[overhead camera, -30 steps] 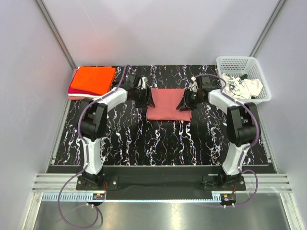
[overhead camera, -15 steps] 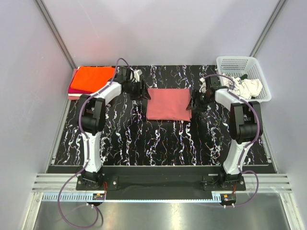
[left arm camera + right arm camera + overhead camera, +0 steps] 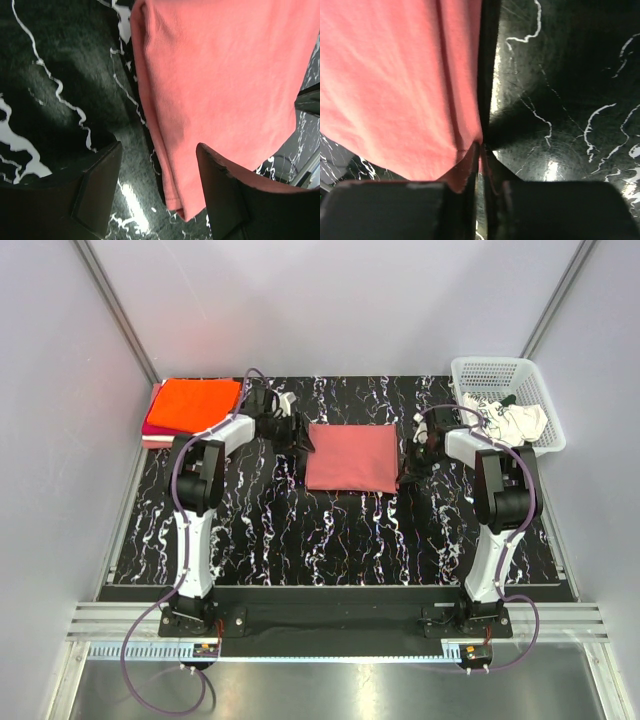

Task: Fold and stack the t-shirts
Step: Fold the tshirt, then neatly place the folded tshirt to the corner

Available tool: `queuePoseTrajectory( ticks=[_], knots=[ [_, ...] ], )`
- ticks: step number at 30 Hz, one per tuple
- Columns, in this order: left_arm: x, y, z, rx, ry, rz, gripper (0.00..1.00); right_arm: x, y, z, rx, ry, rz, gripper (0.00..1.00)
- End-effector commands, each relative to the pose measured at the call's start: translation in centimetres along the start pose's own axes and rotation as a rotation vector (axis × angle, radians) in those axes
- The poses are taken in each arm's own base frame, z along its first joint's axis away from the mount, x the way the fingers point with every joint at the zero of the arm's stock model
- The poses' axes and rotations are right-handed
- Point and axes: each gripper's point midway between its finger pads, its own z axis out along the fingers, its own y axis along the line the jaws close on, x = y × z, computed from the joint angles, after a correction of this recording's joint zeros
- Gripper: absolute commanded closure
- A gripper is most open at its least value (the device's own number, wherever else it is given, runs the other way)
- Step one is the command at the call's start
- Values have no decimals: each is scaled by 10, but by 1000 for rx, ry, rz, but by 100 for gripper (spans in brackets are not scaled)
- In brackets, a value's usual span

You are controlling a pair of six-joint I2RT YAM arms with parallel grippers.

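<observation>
At ten o'clock on the black white-veined marble table point(image 3: 330, 540), a folded bright orange t-shirt point(image 3: 197, 403) is laid over a magenta t-shirt point(image 3: 152, 426), of which only a strip is seen. The left gripper point(image 3: 299, 437) is held with fingers apart astride the left edge of the folded dusty rose-red t-shirt point(image 3: 350, 457), which is spread at the centre. At its four-o'clock corner the right gripper point(image 3: 408, 468) is pinched together on a lip of cloth. At two o'clock, a crumpled white black-printed t-shirt point(image 3: 510, 421) is half sunk in a white plastic mesh basket point(image 3: 497, 369), its print unreadable.
</observation>
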Motion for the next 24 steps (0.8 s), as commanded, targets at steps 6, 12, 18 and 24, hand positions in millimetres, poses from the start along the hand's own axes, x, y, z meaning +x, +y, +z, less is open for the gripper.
queuePoseTrajectory(
  ticks=[6, 12, 18, 24],
  knots=[
    [-12, -6, 4, 57, -78, -23, 33, -5, -14, 1, 25, -20, 43, 97],
    [-14, -7, 13, 72, -120, -65, 34, -7, -15, 1, 24, -19, 59, 98],
    [-6, -4, 31, 65, -147, -102, 35, -3, -12, 1, 13, -4, 80, 89],
    [0, 3, 43, 28, -120, -110, 40, -13, -2, -18, 7, -49, 95, 70]
  ],
)
